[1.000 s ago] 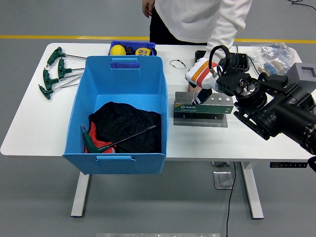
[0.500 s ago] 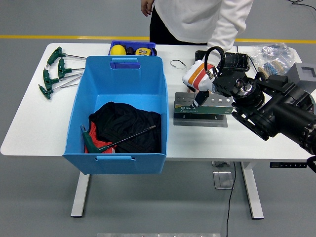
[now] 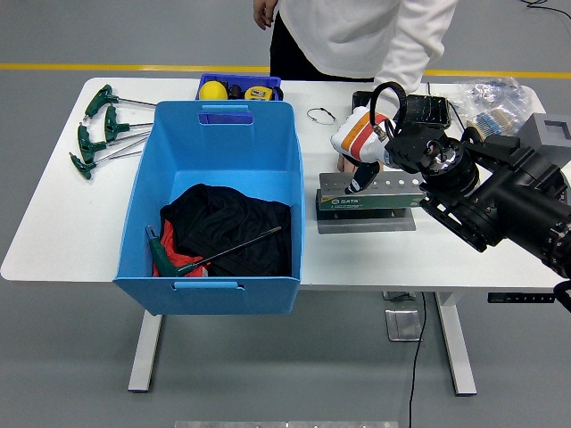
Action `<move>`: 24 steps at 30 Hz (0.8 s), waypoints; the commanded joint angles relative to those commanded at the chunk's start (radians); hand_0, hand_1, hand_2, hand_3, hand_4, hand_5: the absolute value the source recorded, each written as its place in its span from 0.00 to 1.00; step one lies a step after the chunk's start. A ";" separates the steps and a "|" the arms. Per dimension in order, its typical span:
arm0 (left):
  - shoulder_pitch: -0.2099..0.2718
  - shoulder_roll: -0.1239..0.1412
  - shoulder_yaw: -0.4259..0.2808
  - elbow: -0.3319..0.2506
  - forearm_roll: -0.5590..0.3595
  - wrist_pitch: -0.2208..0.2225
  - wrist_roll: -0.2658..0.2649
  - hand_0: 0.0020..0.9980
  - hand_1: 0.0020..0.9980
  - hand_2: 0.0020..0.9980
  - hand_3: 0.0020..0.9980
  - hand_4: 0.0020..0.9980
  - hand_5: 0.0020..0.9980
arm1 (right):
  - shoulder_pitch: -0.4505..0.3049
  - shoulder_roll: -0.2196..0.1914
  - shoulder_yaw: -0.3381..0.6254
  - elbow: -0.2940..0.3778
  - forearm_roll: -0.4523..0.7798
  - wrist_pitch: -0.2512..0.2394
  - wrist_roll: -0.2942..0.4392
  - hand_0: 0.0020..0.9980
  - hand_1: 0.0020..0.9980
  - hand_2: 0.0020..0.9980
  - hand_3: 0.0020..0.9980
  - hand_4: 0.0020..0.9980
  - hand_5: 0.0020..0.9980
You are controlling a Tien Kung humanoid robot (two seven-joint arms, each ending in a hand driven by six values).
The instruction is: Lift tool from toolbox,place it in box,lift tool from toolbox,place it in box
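The white desk (image 3: 53, 232) is carrying everything, and the big blue box (image 3: 214, 205) is sitting on it as the landmark, open-topped, with dark cloth and one green-handled tool (image 3: 165, 259) already lying inside at its near left. Just to the right of the box the grey-green toolbox (image 3: 368, 203) is resting on its flat base, well clear of the box wall. The robot's black right arm is reaching in from the right of the box, and its right hand (image 3: 357, 152), white with an orange band, is hanging over the toolbox's left end with fingers curled downward; whether they are clamped on anything I cannot tell, the tip being too small to make out. A person in white is standing at the far side, beyond the box, one hand down at the toolbox's far side. Left of the box a cluster of green T-handle keys (image 3: 98, 129) is lying spread out; behind it a small blue tray (image 3: 239, 87) is holding a yellow ball. To do this step well, I would say the hand needs a firm pinch, a straight upward pull so the toolbox is not dragged, then a carry over the box's right rim.
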 joint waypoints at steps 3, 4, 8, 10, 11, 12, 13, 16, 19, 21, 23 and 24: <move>0.000 0.000 0.000 0.000 -0.001 0.000 -0.001 0.43 0.43 0.45 0.75 0.82 0.77 | 0.000 0.000 0.001 -0.002 0.002 0.004 -0.002 0.35 0.19 0.20 0.21 0.98 0.63; 0.001 -0.001 -0.002 0.000 -0.001 0.000 -0.001 0.43 0.43 0.45 0.75 0.82 0.77 | -0.001 -0.002 0.002 -0.002 0.003 0.007 -0.002 0.35 0.19 0.20 0.21 0.98 0.63; 0.002 -0.001 -0.004 0.000 0.000 0.001 0.000 0.43 0.43 0.45 0.75 0.82 0.77 | -0.003 -0.006 0.004 -0.005 0.008 0.014 -0.003 0.30 0.17 0.19 0.20 0.98 0.64; 0.003 -0.002 -0.005 0.000 0.001 0.001 0.000 0.43 0.43 0.45 0.75 0.82 0.77 | -0.004 -0.008 0.005 -0.005 0.008 0.016 -0.003 0.30 0.17 0.19 0.20 0.98 0.64; 0.003 -0.002 -0.005 0.000 0.001 0.001 0.000 0.43 0.43 0.45 0.75 0.82 0.77 | -0.004 -0.008 0.006 -0.005 0.008 0.017 -0.003 0.30 0.17 0.19 0.20 0.98 0.64; 0.004 -0.002 -0.006 0.000 0.002 0.001 0.000 0.43 0.43 0.45 0.75 0.82 0.77 | -0.004 -0.009 0.006 -0.005 0.009 0.018 -0.003 0.30 0.17 0.19 0.20 0.98 0.64; 0.004 -0.002 -0.008 0.000 0.003 0.001 0.000 0.43 0.43 0.45 0.75 0.82 0.77 | -0.004 -0.010 0.006 -0.005 0.010 0.018 -0.003 0.30 0.17 0.19 0.20 0.98 0.64; 0.005 -0.002 -0.010 0.000 0.006 0.000 0.000 0.43 0.43 0.45 0.75 0.82 0.77 | -0.003 -0.012 0.005 -0.003 0.014 0.018 -0.004 0.22 0.15 0.18 0.19 0.98 0.64; 0.006 -0.003 -0.014 0.000 0.009 0.000 0.001 0.43 0.43 0.45 0.75 0.82 0.77 | -0.002 -0.014 0.004 -0.002 0.017 0.015 -0.004 0.22 0.15 0.18 0.19 0.98 0.64; 0.007 -0.003 -0.016 0.000 0.011 0.001 0.001 0.42 0.43 0.45 0.75 0.82 0.77 | 0.000 -0.017 0.004 0.002 0.020 0.012 -0.002 0.16 0.11 0.16 0.17 0.97 0.63; 0.008 -0.003 -0.018 0.000 0.012 0.000 0.001 0.42 0.43 0.45 0.75 0.82 0.77 | 0.003 -0.019 0.001 0.006 0.026 0.008 -0.002 0.16 0.11 0.16 0.17 0.97 0.63; 0.009 -0.003 -0.021 0.000 0.014 0.000 0.001 0.42 0.43 0.45 0.75 0.82 0.77 | 0.005 -0.021 -0.001 0.008 0.032 0.005 -0.002 0.16 0.11 0.16 0.17 0.97 0.63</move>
